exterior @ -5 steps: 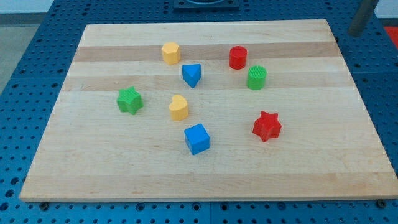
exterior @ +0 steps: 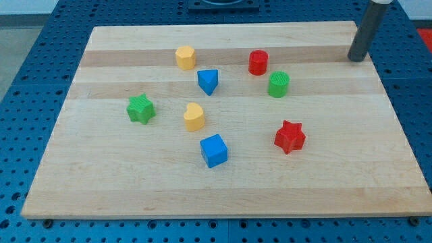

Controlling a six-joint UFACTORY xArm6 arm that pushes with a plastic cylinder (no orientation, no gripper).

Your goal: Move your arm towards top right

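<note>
My tip (exterior: 356, 59) rests on the wooden board (exterior: 135, 189) near its top right corner, well to the right of the red cylinder (exterior: 258, 62) and the green cylinder (exterior: 278, 84). It touches no block. The other blocks lie toward the middle: a yellow block (exterior: 185, 57), a blue triangular block (exterior: 208, 81), a green star (exterior: 140, 109), a yellow heart-shaped block (exterior: 194, 117), a blue cube (exterior: 214, 150) and a red star (exterior: 289, 136).
The board lies on a blue perforated table (exterior: 27, 74). The board's right edge (exterior: 388, 101) runs just right of my tip.
The rod has moved left and down from beyond the board's top right corner onto the board. No block has moved.
</note>
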